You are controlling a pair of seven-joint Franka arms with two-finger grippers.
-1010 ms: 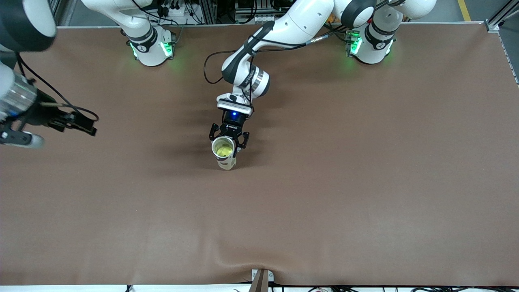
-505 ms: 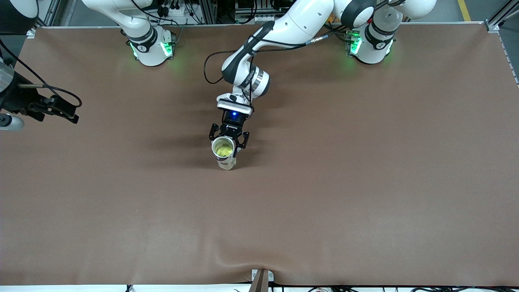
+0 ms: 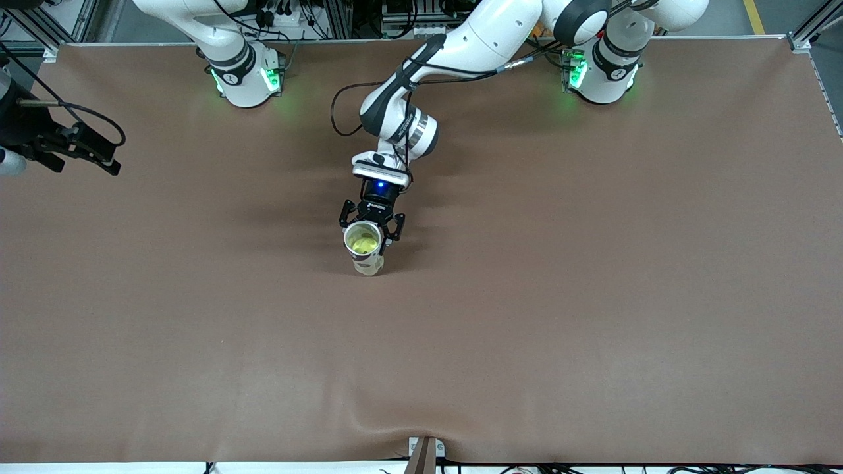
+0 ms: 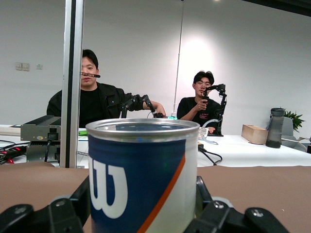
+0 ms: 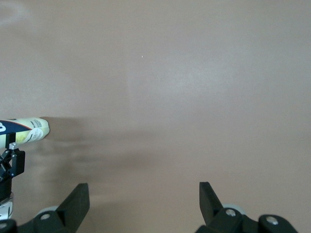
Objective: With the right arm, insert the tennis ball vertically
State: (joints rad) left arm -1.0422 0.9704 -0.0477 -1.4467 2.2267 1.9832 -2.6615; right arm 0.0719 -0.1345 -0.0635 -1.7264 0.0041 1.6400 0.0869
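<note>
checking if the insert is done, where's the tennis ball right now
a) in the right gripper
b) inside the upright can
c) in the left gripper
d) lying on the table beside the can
b: the front view shows the yellow tennis ball down inside the open-topped can, which stands upright between the left gripper fingers, while the right gripper is open and empty.

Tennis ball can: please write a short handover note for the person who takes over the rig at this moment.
Right claw: open, empty, over the table at the right arm's end.
Left claw: around the can; whether it grips cannot be judged.
Can: upright, mid-table.
Tennis ball: inside the can.
Done: ball inserted.
Left: likely only freeing the can and parking the left arm.
</note>
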